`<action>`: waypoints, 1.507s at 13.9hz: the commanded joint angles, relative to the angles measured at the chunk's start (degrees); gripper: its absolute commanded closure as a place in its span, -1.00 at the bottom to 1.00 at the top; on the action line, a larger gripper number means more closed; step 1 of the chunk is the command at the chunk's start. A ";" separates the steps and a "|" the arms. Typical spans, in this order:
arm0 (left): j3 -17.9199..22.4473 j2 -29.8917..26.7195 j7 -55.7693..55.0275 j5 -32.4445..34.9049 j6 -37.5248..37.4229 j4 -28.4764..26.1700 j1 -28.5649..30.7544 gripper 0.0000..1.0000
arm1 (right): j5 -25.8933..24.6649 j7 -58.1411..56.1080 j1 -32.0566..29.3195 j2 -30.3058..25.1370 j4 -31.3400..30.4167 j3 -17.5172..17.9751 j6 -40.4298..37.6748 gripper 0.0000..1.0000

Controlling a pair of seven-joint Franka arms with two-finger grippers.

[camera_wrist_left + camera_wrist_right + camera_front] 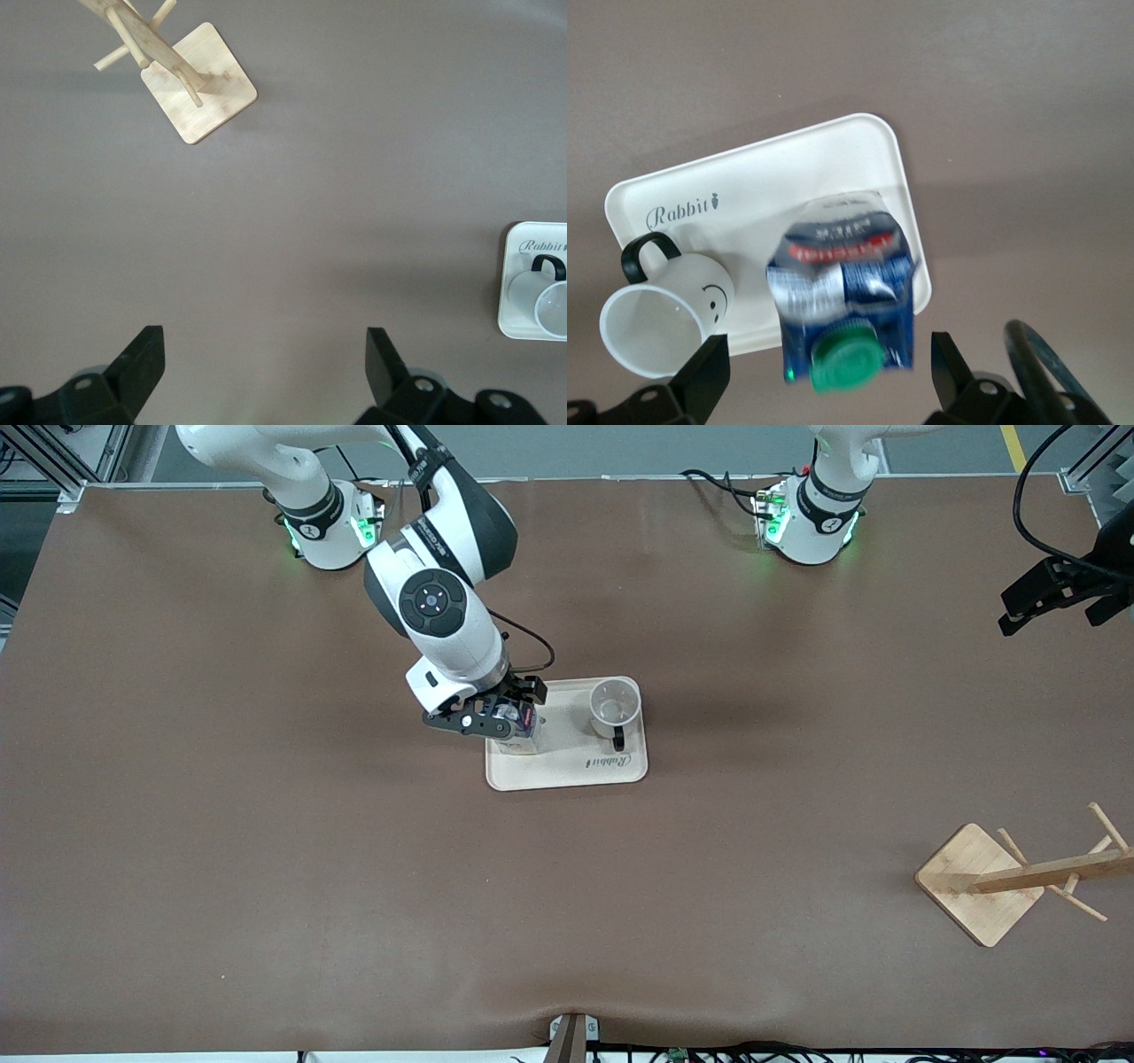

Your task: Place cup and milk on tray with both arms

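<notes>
The cream tray (576,772) lies mid-table. The white cup (614,707) stands on it at the end toward the left arm, handle toward the front camera. The dark blue milk (524,731) stands on the tray's other end, largely hidden under my right gripper (505,713). In the right wrist view the milk (842,274) sits between my right gripper's (828,376) spread fingers (700,376), neither touching it, with the cup (660,314) and tray (788,177) beside it. My left gripper (1050,598) is open and empty, raised over the table's edge at the left arm's end; it shows in the left wrist view (266,354).
A wooden mug rack (979,881) with a square base stands near the front camera at the left arm's end; it also shows in the left wrist view (199,84). The tray (523,266) and cup (545,297) appear at that view's edge.
</notes>
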 commanded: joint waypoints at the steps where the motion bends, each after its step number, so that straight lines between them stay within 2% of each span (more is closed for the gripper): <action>1: 0.13 -0.40 0.59 -0.87 -0.51 -0.05 -0.40 -1.00 | -0.17 -0.40 -3.55 -0.48 7.20 0.14 -6.90 -1.00; 5: -1.97 -0.31 0.15 -0.87 -0.86 -0.66 -0.40 -1.00 | 0.26 -6.28 -11.27 -1.52 10.48 0.32 -7.96 -1.00; 8: -2.95 -0.14 -0.29 -0.87 -0.86 -0.75 -0.40 -1.00 | 0.18 -16.45 -18.13 -5.12 10.48 0.23 -16.38 -1.00; 10: -2.95 0.12 0.58 -0.87 -0.86 -0.67 -0.13 -1.00 | -0.08 -23.92 -24.62 -6.97 10.13 0.23 -20.60 -1.00; 14: -2.95 0.30 0.94 -0.96 -0.95 -0.67 -0.05 -1.00 | -1.32 -39.91 -39.21 -9.87 9.69 0.32 -23.07 -1.00; 15: -2.95 0.30 0.94 -1.40 -1.29 -0.66 0.04 -1.00 | -1.49 -41.52 -40.98 -11.01 9.51 0.15 -23.78 -1.00; 17: -2.86 0.48 1.02 -1.84 -2.00 -0.49 0.22 -1.00 | -5.86 -41.45 -42.84 -13.39 7.76 0.14 -23.61 -1.00; 19: -2.77 0.57 1.11 -1.75 -2.09 -0.23 0.22 -1.00 | -9.82 -41.63 -44.43 -18.20 2.43 0.14 -22.74 -1.00; 20: -2.77 0.65 1.11 -1.75 -2.09 -0.14 0.31 -1.00 | -10.71 -41.63 -45.04 -21.71 -1.52 0.14 -21.17 -1.00; 21: -2.68 0.65 1.11 -1.75 -2.09 -0.05 0.31 -1.00 | -10.63 -41.37 -45.92 -22.53 -1.91 0.23 -22.63 -1.00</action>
